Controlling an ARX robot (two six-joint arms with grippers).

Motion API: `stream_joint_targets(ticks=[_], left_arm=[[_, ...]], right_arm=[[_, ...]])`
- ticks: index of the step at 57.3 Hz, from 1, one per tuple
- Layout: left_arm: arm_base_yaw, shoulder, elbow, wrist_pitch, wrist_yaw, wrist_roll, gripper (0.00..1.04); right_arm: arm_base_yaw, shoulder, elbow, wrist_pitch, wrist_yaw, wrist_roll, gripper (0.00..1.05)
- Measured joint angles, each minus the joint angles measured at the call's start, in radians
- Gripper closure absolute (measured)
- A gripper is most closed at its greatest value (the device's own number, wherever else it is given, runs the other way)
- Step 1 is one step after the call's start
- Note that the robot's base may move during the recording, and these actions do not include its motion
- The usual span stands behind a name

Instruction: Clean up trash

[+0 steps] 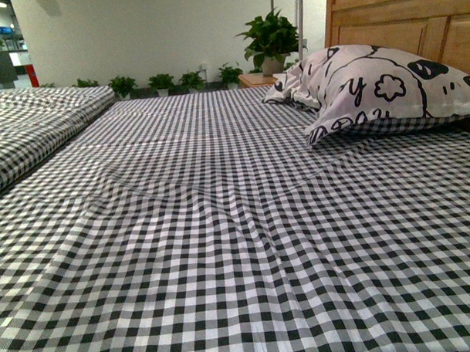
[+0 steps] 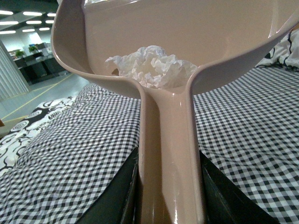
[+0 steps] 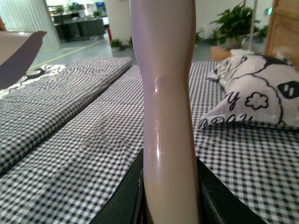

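In the left wrist view my left gripper (image 2: 170, 186) is shut on the handle of the pink dustpan (image 2: 187, 42), held above the checked bed. The trash (image 2: 152, 65), a crumpled white paper wad, lies inside the pan near where the handle joins. In the right wrist view my right gripper (image 3: 170, 191) is shut on the pink brush (image 3: 166, 84), of which only the smooth handle shows; its bristles are out of view. An edge of the dustpan (image 3: 18, 51) shows at that view's far side. Neither arm appears in the front view.
The black-and-white checked bedsheet (image 1: 222, 246) fills the front view. A patterned pillow (image 1: 378, 86) leans against the wooden headboard (image 1: 415, 15) at the back right. A checked quilt (image 1: 32, 129) lies to the left. Potted plants (image 1: 270, 37) stand along the far wall.
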Motion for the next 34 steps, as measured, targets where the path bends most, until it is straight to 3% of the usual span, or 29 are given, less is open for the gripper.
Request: stream_joint_targets(ticks=[10, 16, 27, 34], left_arm=[[-0.114, -0.126, -0.057, -0.039, -0.122, -0.001, 0.76], [-0.179, -0.179, -0.092, -0.066, -0.193, -0.005, 0.76], [-0.255, -0.248, -0.154, -0.087, -0.276, -0.027, 0.76], [-0.271, -0.272, -0.185, -0.090, -0.317, -0.048, 0.76]], right_arm=[[0.121, -0.070, -0.023, 0.006, 0.211, -0.033, 0.84], [0.146, -0.072, -0.042, 0.042, 0.320, -0.035, 0.84], [0.149, -0.079, -0.072, 0.076, 0.440, -0.034, 0.84], [0.135, -0.092, -0.085, 0.081, 0.459, -0.032, 0.84]])
